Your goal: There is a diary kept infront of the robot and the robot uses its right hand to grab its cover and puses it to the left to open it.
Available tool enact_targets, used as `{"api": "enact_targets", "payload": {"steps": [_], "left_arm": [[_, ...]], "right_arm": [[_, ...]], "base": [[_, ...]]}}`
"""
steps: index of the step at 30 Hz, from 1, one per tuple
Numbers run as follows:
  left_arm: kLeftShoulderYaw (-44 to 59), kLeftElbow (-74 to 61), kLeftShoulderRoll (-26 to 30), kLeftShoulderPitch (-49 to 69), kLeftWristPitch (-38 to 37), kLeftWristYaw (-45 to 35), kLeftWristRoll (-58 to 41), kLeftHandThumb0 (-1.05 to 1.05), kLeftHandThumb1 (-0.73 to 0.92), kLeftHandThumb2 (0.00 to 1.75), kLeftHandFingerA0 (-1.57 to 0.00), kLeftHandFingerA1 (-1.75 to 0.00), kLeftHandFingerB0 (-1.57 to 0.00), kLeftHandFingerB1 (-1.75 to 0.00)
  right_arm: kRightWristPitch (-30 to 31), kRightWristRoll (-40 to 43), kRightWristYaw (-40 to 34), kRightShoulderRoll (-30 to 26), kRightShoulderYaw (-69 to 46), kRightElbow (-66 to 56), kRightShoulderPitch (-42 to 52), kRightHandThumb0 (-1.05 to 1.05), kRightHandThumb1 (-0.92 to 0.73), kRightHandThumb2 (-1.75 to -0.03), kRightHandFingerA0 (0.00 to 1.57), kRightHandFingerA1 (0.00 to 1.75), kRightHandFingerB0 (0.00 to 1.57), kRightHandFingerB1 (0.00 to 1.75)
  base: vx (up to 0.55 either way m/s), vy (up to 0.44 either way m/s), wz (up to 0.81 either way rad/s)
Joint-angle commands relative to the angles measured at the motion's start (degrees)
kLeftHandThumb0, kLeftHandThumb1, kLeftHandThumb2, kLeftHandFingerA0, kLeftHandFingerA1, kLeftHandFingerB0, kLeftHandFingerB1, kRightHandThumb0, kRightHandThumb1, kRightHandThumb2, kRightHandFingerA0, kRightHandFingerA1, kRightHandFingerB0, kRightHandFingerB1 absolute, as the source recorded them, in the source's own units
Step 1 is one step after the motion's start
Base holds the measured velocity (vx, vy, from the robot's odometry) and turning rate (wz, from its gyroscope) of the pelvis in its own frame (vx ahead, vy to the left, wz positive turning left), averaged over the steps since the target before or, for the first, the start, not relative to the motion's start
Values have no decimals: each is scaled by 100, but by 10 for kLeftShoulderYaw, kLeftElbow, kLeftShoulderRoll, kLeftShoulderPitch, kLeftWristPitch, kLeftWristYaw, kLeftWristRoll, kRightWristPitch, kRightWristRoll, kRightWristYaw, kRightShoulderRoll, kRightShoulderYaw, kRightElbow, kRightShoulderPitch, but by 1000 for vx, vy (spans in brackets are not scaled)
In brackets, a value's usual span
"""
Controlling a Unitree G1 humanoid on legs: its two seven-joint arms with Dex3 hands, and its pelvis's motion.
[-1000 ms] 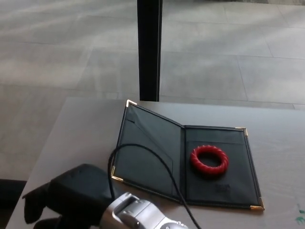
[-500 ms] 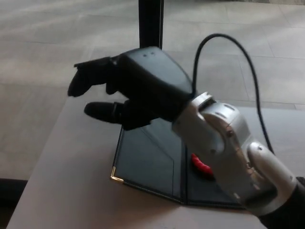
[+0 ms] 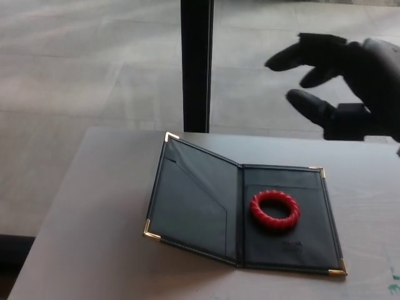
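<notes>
diary (image 3: 237, 212) lies open flat on table (image 3: 94, 206), below-left of my right hand (image 3: 344, 81); fingers spread, holding nothing, raised clear. red ring (image 3: 275, 210) on inner page. opening looks done; next, i'd just retract.

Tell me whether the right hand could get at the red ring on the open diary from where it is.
Probably yes. The right hand hangs open above and behind the diary, and nothing lies between it and the red ring, which sits uncovered on the right panel.

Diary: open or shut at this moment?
Open. The diary lies spread on the table, both inner panels showing, a red ring on its right panel.
</notes>
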Motion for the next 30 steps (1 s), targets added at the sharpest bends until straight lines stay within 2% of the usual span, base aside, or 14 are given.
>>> {"api": "enact_targets", "payload": {"steps": [1,3,4,12,13,14,16,17,18,19,20,22,23,30], "left_arm": [[20,-2,18,21,6,25,-4,-89,87,114,-45,-95,-41,-84],[18,0,20,22,4,25,0,-88,87,113,-47,-95,-41,-84],[23,0,20,21,4,24,-5,-83,92,98,-40,-112,-34,-93],[19,-8,21,25,6,29,1,-84,92,100,-40,-114,-33,-89],[20,-7,21,25,5,29,0,-84,92,100,-40,-111,-34,-89],[24,-6,21,25,4,29,-3,-84,92,100,-40,-111,-35,-89],[28,-3,21,27,0,28,-6,-84,92,99,-42,-114,-35,-88],[28,-2,21,27,0,28,-6,-84,92,99,-41,-114,-33,-88],[30,-1,21,26,0,26,-7,-84,92,99,-41,-114,-33,-88],[34,0,21,26,0,26,-10,-84,92,99,-40,-113,-33,-88],[36,0,20,27,-2,26,-12,-84,92,99,-40,-113,-33,-88],[38,3,21,26,-1,26,-13,-84,92,98,-42,-117,-33,-90],[38,5,21,25,0,23,-12,-84,92,98,-41,-116,-32,-87],[45,-2,11,37,-7,26,-15,-84,92,100,-43,-118,-37,-95]], "right_arm": [[-82,164,-8,-61,-329,84,222,-44,-74,-62,76,58,61,49],[-120,189,-30,-69,-397,160,254,-47,-73,-62,79,61,63,51],[-116,201,-33,-67,-418,180,260,-50,-72,-61,80,65,65,50],[-219,247,-92,-93,-532,400,321,-63,-74,-62,85,80,73,52],[-221,246,-104,-95,-539,419,323,-69,-56,-93,84,84,68,64],[-235,251,-111,-98,-547,445,328,-65,-74,-62,86,83,72,57],[-227,271,-111,-88,-570,465,335,-57,-59,-106,86,90,67,72],[-232,277,-116,-85,-579,485,340,-70,-76,-63,88,90,66,64],[-240,281,-122,-84,-588,512,347,-70,-76,-63,88,90,66,64],[-242,283,-126,-81,-592,520,348,-74,-56,-94,85,90,62,70],[-245,280,-141,-78,-597,535,353,-63,-60,-107,85,91,66,74],[-252,277,-166,-81,-603,575,354,-62,-60,-107,87,95,67,76],[-266,282,-170,-83,-608,603,352,-71,-75,-63,84,101,69,74],[-235,270,-224,-85,-622,672,353,-77,-82,-65,81,106,59,87]], "base": [[0,0,0],[0,0,0],[0,0,0],[0,0,0],[0,0,0],[0,0,0],[0,0,0],[0,0,0],[0,0,0],[0,0,0],[0,0,0],[0,0,0],[0,0,0],[0,0,0]]}}
